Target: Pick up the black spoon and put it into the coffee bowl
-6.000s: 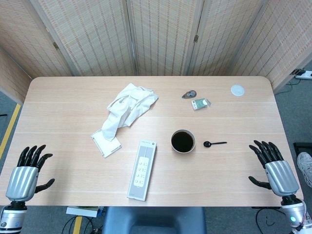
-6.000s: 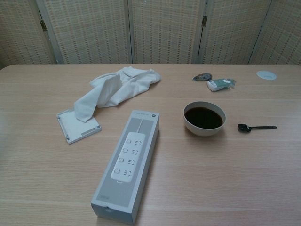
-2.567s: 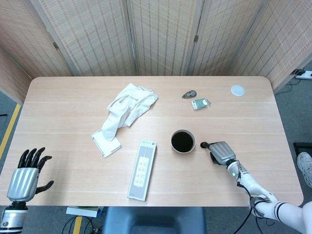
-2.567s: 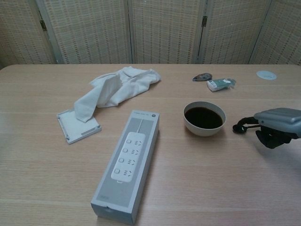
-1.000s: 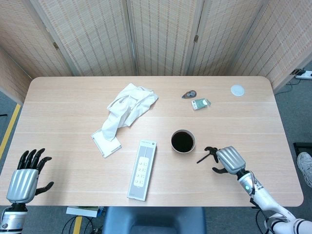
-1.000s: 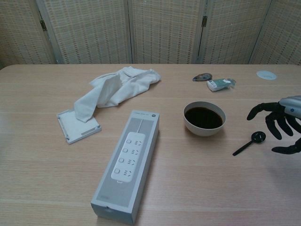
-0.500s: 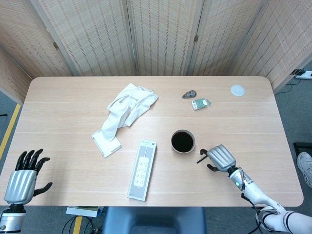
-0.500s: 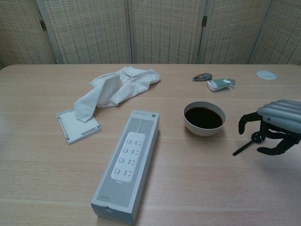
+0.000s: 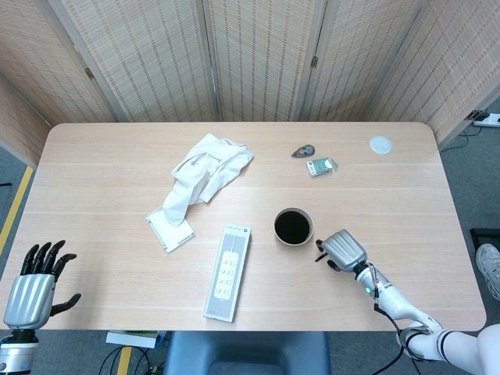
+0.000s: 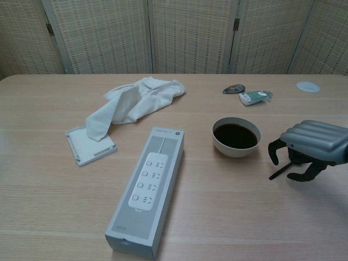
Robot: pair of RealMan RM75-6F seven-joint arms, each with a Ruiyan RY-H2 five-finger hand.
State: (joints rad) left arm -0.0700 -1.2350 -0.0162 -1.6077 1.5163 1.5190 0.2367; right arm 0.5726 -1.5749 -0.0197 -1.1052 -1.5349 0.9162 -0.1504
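The coffee bowl [image 9: 293,226] [image 10: 236,136], white and full of dark coffee, stands right of the table's centre. Just to its right the black spoon [image 10: 278,173] lies flat on the wood, and only its thin handle shows, pointing toward the front left. My right hand [image 9: 341,250] [image 10: 310,144] arches over the spoon's bowl end with its dark fingers [image 10: 272,152] curved down and apart. No grip on the spoon shows. My left hand [image 9: 31,285] hangs off the table's front left corner, fingers spread and holding nothing.
A long grey power-strip box [image 9: 228,272] [image 10: 149,187] lies left of the bowl. A crumpled white cloth [image 9: 205,176] drapes over a flat white lid [image 9: 169,228]. At the back right are a tape dispenser [image 9: 303,151], a small packet [image 9: 321,166] and a white disc [image 9: 380,144].
My right hand has slid left and lowered over the spoon, now hiding its bowl end. The spoon's handle pointed right before and now points toward the front left. The left hand has barely moved.
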